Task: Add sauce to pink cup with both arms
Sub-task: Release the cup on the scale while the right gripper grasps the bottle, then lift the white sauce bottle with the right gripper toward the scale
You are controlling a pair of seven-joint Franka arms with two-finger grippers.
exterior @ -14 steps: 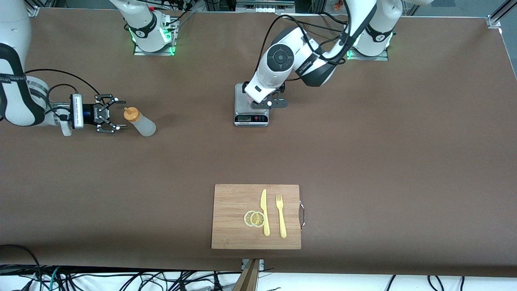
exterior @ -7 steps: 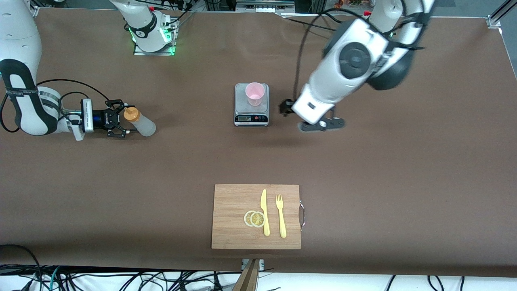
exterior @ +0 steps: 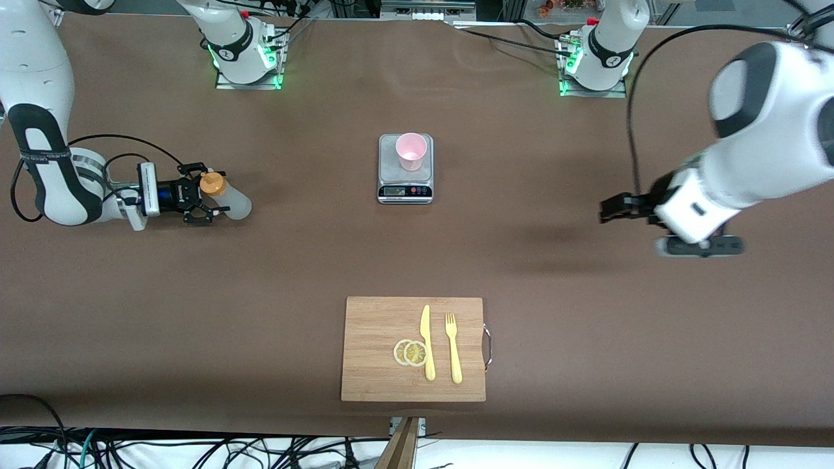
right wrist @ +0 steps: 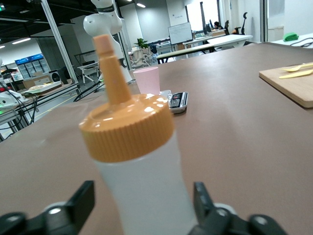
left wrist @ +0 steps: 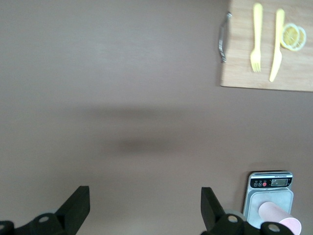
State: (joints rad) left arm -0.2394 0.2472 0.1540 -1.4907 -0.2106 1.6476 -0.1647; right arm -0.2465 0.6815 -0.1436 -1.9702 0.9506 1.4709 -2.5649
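Note:
The sauce bottle (exterior: 234, 203), whitish with an orange nozzle cap, stands toward the right arm's end of the table. My right gripper (exterior: 212, 194) is open, with one finger on each side of the bottle and a gap at both. In the right wrist view the bottle (right wrist: 142, 166) fills the space between the fingers of the right gripper (right wrist: 142, 208). The pink cup (exterior: 411, 151) stands on the grey scale (exterior: 405, 189). My left gripper (exterior: 698, 246) is open and empty over bare table toward the left arm's end, and it also shows in the left wrist view (left wrist: 144, 198).
A wooden cutting board (exterior: 371, 326) lies near the front edge, nearer to the camera than the scale. It holds a yellow knife (exterior: 427, 342), a yellow fork (exterior: 453, 348) and two lemon slices (exterior: 410, 352). The left wrist view also shows the scale (left wrist: 271, 183) and cup (left wrist: 281, 218).
My left arm has swung from over the scale toward its own end of the table, uncovering the pink cup. My right gripper has slid forward round the bottle.

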